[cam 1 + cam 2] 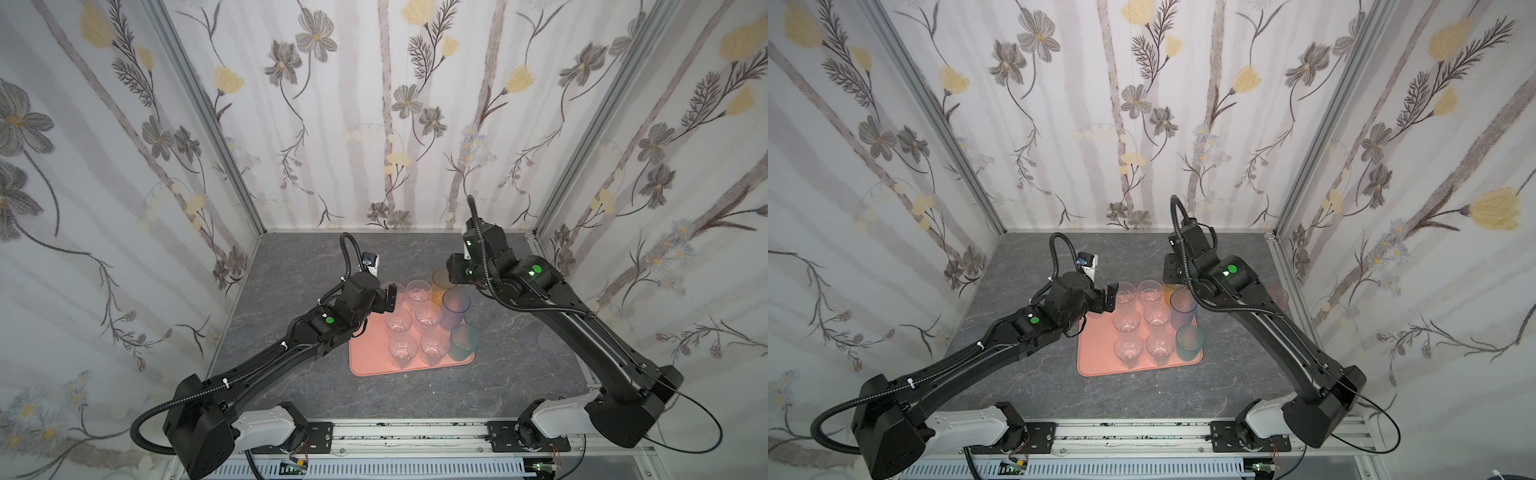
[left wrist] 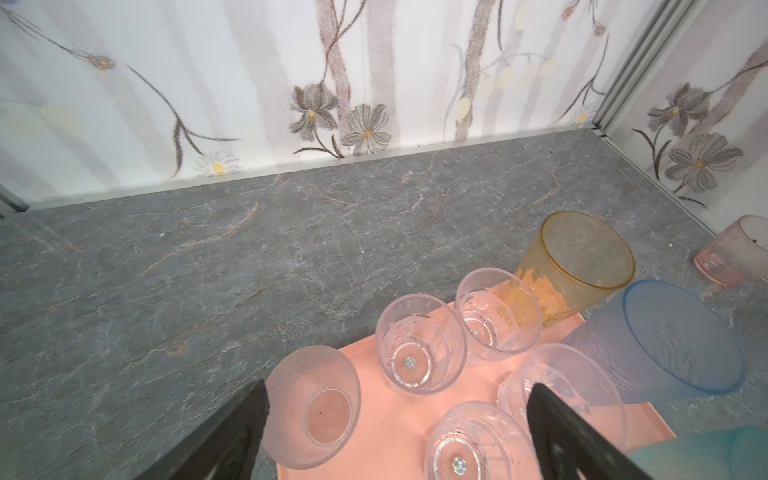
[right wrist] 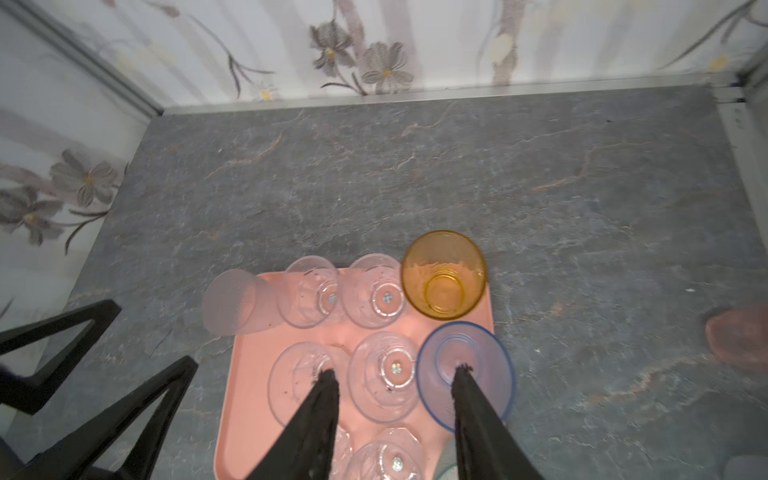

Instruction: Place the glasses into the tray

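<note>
The salmon-pink tray lies mid-table and holds several clear glasses plus an amber glass, a blue-purple glass and a teal glass. A frosted glass stands on the tray's far left corner. My left gripper is open around it, with one finger close beside it and no grip. My right gripper hovers open over the tray with nothing between its fingers, and the amber glass stands beyond its tips. A short pink glass sits off the tray on the table.
The pink glass stands near the right wall behind my right arm. A pale see-through glass stands on the grey table beside that arm. Flowered walls close in the back and both sides. Bare table lies left of and behind the tray.
</note>
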